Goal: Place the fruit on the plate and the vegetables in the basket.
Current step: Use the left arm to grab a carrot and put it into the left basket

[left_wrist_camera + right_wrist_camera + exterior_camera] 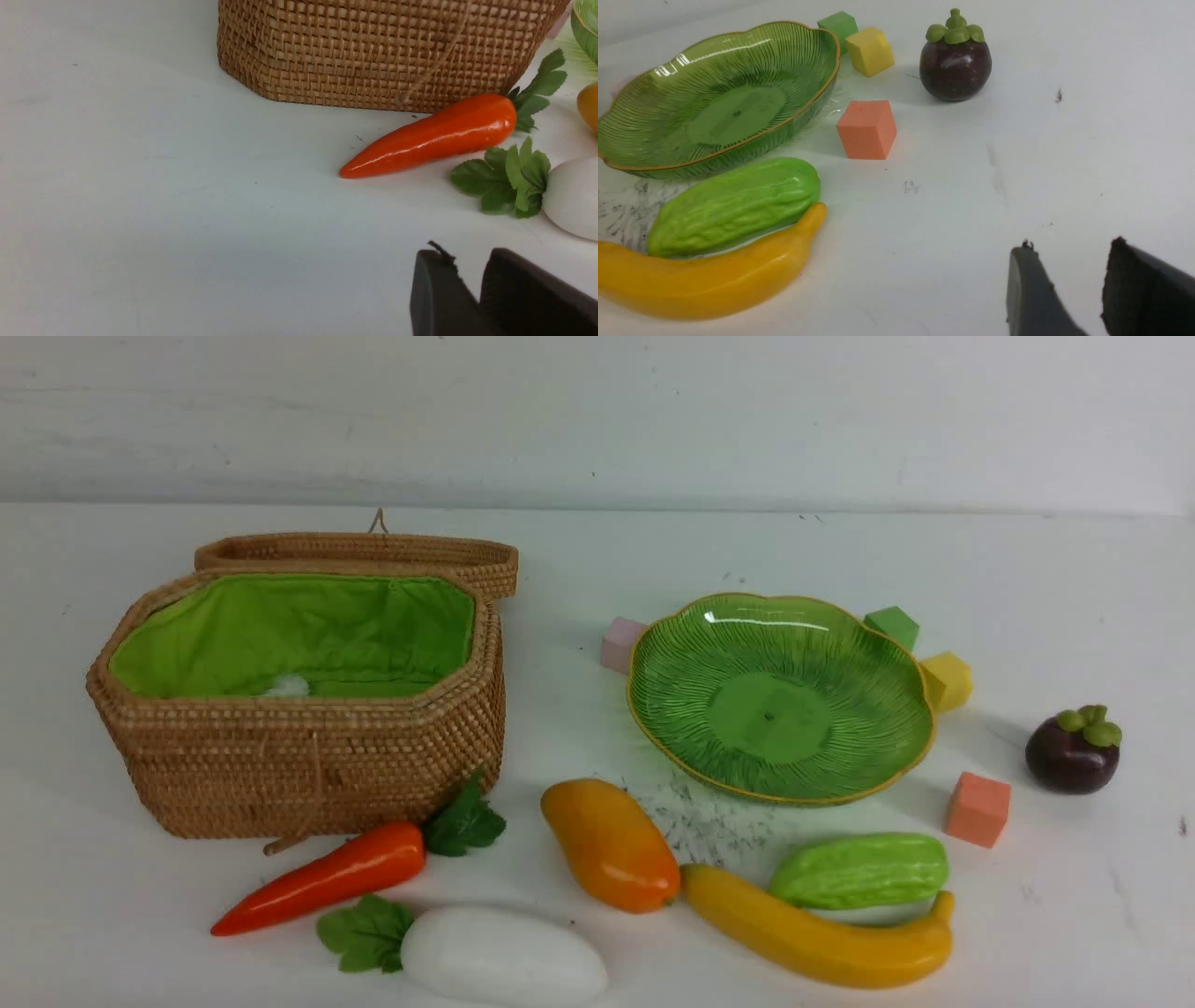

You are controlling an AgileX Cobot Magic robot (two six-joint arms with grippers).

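The open basket [308, 756] stands at the left, and the empty plate [780, 695] at centre right. In front of them lie the carrot [327, 877], radish [504, 957], mango [611, 845], banana [822, 938] and gourd [859, 868]. The mangosteen [1074, 751] stands far right. Neither gripper shows in the front view. My left gripper [465, 254] is slightly open and empty, near the carrot [430, 135] and radish [572, 196]. My right gripper [1069, 247] is open and empty, over bare table, apart from the mangosteen [955, 65], banana [705, 280] and gourd [733, 205].
Small cubes ring the plate: pink [621, 644], green [892, 625], yellow [948, 681] and orange [977, 809]. The basket's lid [373, 555] lies open behind it. A small white bit [285, 686] lies on the lining. A white wall stands at the back.
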